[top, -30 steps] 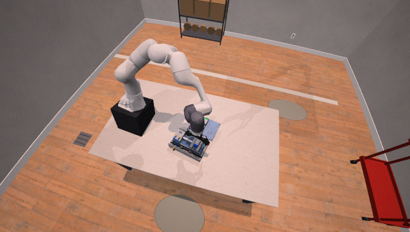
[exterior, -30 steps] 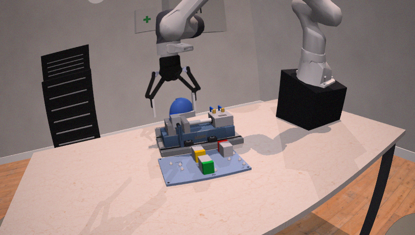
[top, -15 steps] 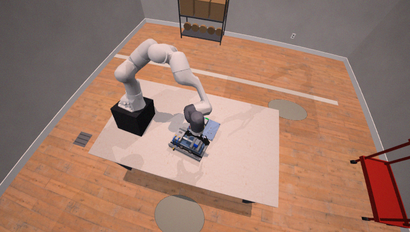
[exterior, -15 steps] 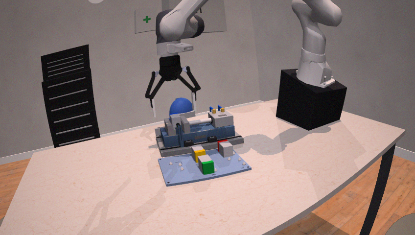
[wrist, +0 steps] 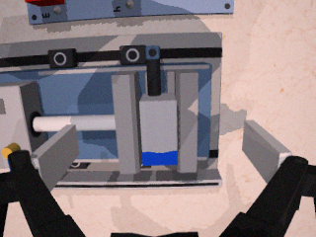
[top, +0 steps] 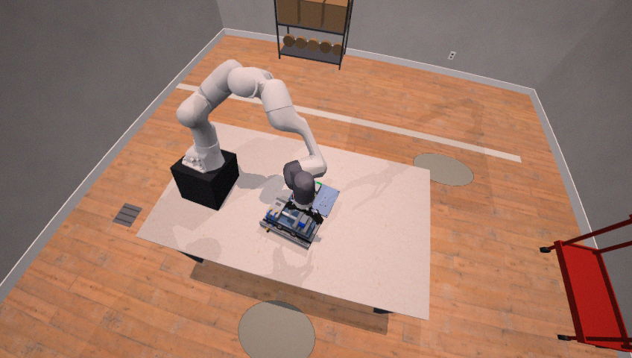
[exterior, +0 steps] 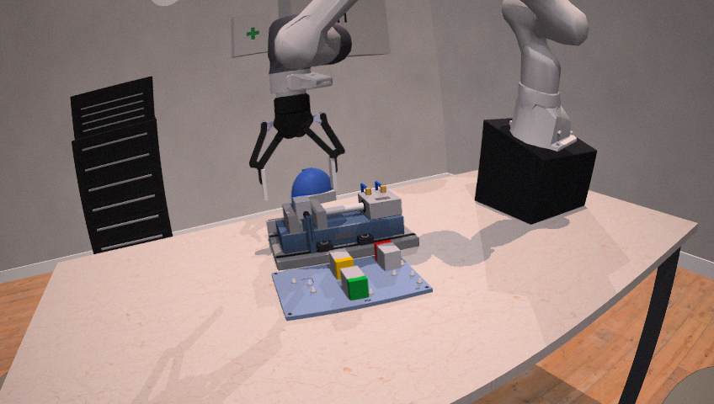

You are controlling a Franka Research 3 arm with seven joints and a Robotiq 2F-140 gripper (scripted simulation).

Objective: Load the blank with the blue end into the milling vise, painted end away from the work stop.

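The blank with the blue end (top: 304, 218) (exterior: 301, 202) (wrist: 158, 125) sits between the two jaws of the vise (top: 290, 222) (exterior: 370, 227) (wrist: 89, 94), its blue end away from the work stop (exterior: 309, 232) (wrist: 154, 79). Whether it touches the fixed jaw (exterior: 291, 217) (wrist: 188, 123) I cannot tell. The tool (top: 305, 212) (exterior: 299, 192) (wrist: 159, 137) is above it, fingers spread wide and gripping nothing, one to each side (the blank lies below and between them).

Beside the vise, the infeed plate (top: 328, 200) (exterior: 295, 300) (wrist: 173, 11) carries three other blanks: one yellow-ended (exterior: 342, 263), one green-ended (top: 318, 183) (exterior: 354, 284), one red-ended (exterior: 388, 255) (wrist: 45, 1). Everything stands on one pale, faintly speckled bench (top: 376, 230) (exterior: 175, 325) (wrist: 267, 49), including the arm's black pedestal (top: 177, 170) (exterior: 530, 199).

Around it runs a wood-plank floor (top: 487, 221) (exterior: 611, 350) with two round greyish patches, between grey walls. A rack (top: 278, 42) holds three boxes above five round brown pieces; one red cart (top: 589, 288) stands well apart.

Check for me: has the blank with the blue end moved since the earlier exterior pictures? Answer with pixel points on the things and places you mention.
No, not visibly: the blue-ended blank (exterior: 301, 204) (wrist: 158, 124) keeps its place between the jaws of the vise (exterior: 345, 235) (wrist: 79, 101).
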